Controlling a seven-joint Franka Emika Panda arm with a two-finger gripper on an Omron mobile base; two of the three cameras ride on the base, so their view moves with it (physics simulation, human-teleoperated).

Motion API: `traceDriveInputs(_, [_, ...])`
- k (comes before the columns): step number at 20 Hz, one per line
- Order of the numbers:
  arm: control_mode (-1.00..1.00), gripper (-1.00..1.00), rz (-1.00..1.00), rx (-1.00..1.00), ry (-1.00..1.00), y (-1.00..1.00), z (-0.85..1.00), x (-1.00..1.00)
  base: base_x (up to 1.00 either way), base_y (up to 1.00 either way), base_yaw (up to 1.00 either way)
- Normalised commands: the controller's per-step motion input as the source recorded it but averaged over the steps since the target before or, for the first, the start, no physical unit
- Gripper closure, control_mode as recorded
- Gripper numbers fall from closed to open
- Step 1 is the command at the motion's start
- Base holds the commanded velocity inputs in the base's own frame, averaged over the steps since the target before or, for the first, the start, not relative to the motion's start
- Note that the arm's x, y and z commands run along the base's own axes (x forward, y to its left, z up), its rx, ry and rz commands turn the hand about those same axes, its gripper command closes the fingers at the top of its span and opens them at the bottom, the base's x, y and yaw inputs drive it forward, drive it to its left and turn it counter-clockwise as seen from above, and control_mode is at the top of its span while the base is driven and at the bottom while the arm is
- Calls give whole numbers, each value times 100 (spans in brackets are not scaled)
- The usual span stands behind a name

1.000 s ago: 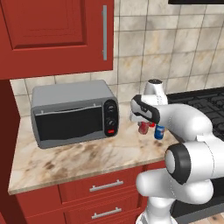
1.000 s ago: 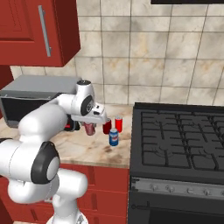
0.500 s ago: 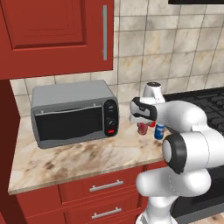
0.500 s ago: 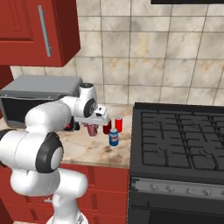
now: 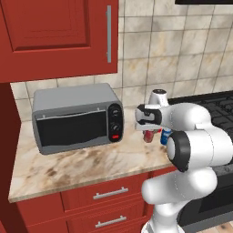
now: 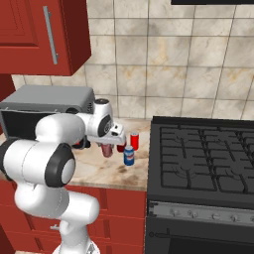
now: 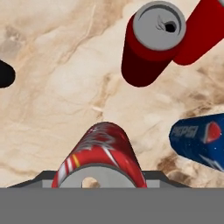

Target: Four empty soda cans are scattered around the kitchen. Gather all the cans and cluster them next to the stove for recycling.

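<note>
My gripper [image 6: 107,142] is shut on a red soda can [image 6: 106,150], held upright low over the beige marble counter [image 6: 99,171] just left of the stove [image 6: 203,158]. In the hand view this held can [image 7: 98,155] fills the bottom centre. Close to it stand a blue can [image 7: 199,142], a red can with a silver top [image 7: 153,43] and another red can [image 7: 203,33]. From the right base, the blue can [image 6: 129,156] is nearest the front and a red can [image 6: 134,140] is behind it. In the left base view, the gripper [image 5: 146,129] hides most of the cluster.
A grey toaster oven [image 5: 75,118] stands on the counter left of the cans. Red wall cabinets [image 5: 59,36] hang above it and tan tiled wall runs behind. My own white arm [image 5: 195,136] crosses in front of the stove edge.
The arm's elbow has risen and swung slightly. The hand and its red can have sunk a little towards the counter. The other cans have not moved.
</note>
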Motion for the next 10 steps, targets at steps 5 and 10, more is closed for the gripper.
traceDriveInputs(5, [-100,100,0,0,0,-5,-19,1,0,0,0])
traceDriveInputs(10, [-100,100,0,0,-1,-3,-18,2,0,0,0])
